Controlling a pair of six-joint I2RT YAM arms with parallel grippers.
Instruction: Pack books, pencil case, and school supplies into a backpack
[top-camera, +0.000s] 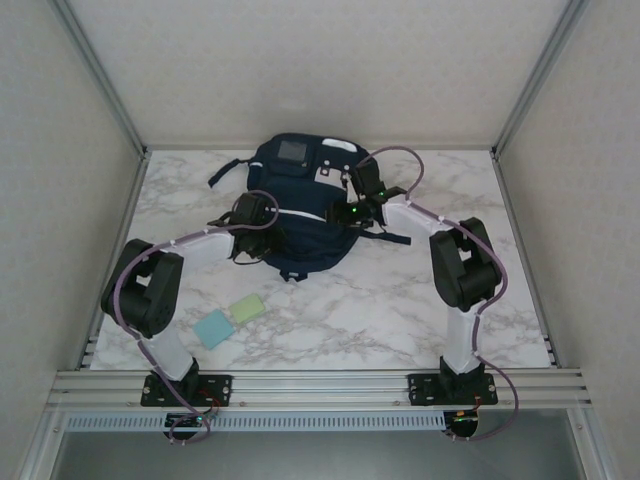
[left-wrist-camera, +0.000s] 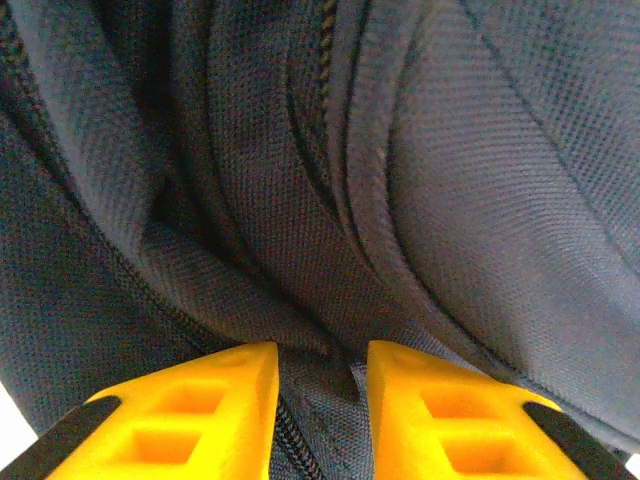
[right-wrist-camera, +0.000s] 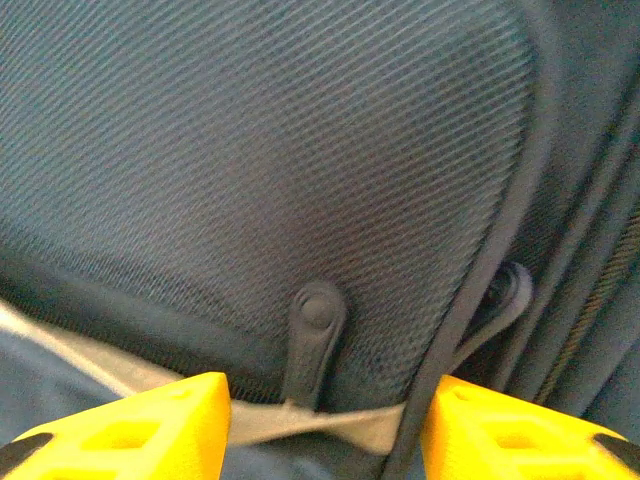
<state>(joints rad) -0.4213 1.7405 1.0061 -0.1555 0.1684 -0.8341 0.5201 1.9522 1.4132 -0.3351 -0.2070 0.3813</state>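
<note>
step: opening the backpack (top-camera: 300, 240), far middle of the tabletop (top-camera: 400, 300) | left end effector (left-wrist-camera: 322, 400): nipped onto a fabric fold beside the zip | right end effector (right-wrist-camera: 325, 420): half open, holding nothing, straddling the zip pull (right-wrist-camera: 315, 335) | advice: close squarely on the pull, hold the fold taut, draw along the zip line

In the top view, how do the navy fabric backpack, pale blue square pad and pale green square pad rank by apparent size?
1. Navy fabric backpack, largest.
2. Pale blue square pad.
3. Pale green square pad, smallest.
</note>
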